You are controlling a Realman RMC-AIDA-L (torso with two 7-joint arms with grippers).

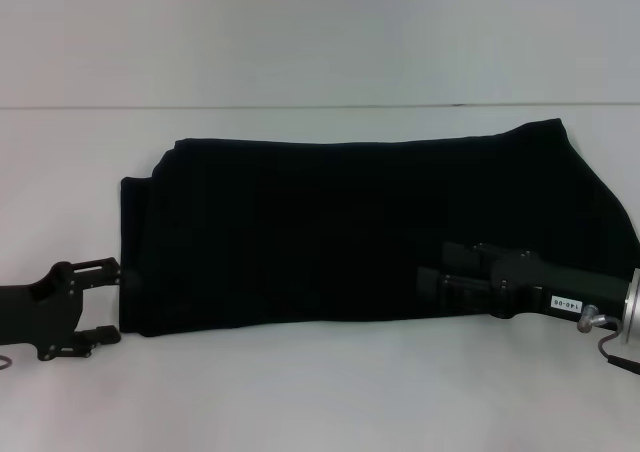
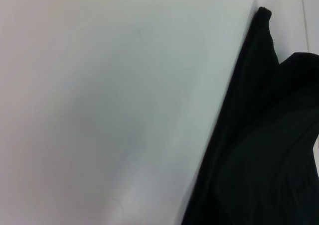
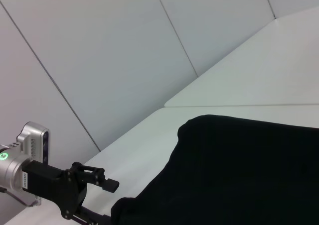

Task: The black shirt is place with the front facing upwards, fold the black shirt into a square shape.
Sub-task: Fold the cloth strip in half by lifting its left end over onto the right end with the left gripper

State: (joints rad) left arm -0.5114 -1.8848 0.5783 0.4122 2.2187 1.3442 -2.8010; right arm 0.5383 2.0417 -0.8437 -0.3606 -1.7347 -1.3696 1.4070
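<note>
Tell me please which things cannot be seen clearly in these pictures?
- Black shirt: any print or label is hidden in every view; only plain folded cloth shows.
- Right gripper, head view: dark fingers merge with the cloth beneath.
- Left gripper: open at the shirt's left edge; left wrist view omits its fingers.

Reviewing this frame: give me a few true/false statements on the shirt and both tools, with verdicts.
1. The shirt is folded into a long band lying across the table. True.
2. The "FREE!" lettering shows on top. False: only plain black cloth is visible.
3. The left tool is at the band's left end, with its fingers apart. True.
4. The right tool is parked off the table. False: it reaches over the shirt's right part, near the front edge.
5. The shirt is already a square. False: it is much wider than it is deep.
</note>
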